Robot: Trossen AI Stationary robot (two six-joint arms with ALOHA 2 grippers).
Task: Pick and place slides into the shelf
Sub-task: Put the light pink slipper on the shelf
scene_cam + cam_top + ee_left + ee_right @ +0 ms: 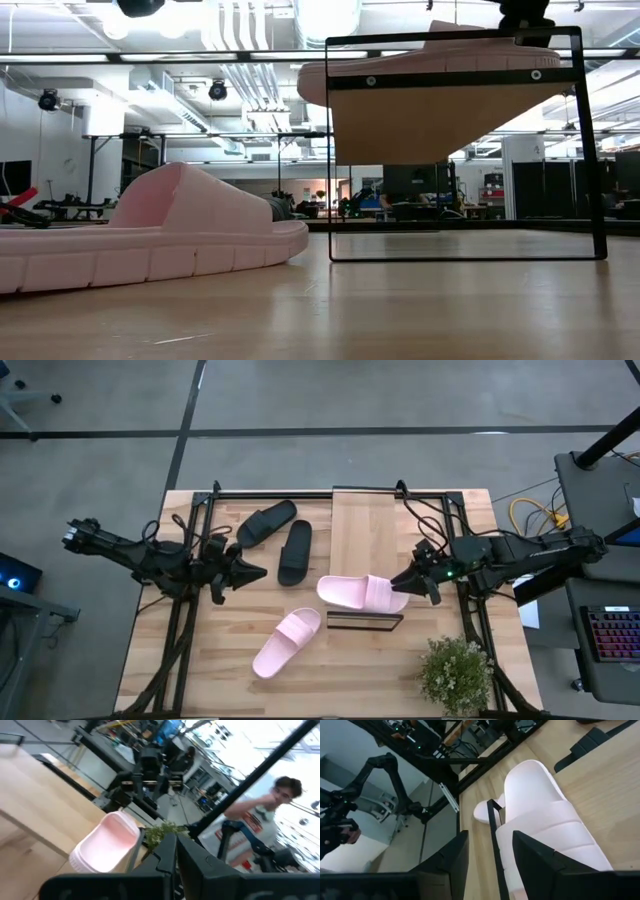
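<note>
Tabletop (200, 660), pink slide (360, 593) overhanging shelf (365, 530) edge, right tool (412, 582) beside

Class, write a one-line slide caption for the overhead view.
Right gripper places a pink slide on the shelf; another pink slide and two black slides wait on the table.

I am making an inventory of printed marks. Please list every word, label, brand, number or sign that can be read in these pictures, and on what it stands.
None can be read.
Pink slide on the shelf: no print shows.
Person's shirt: a red mark, too blurred to read.
</note>
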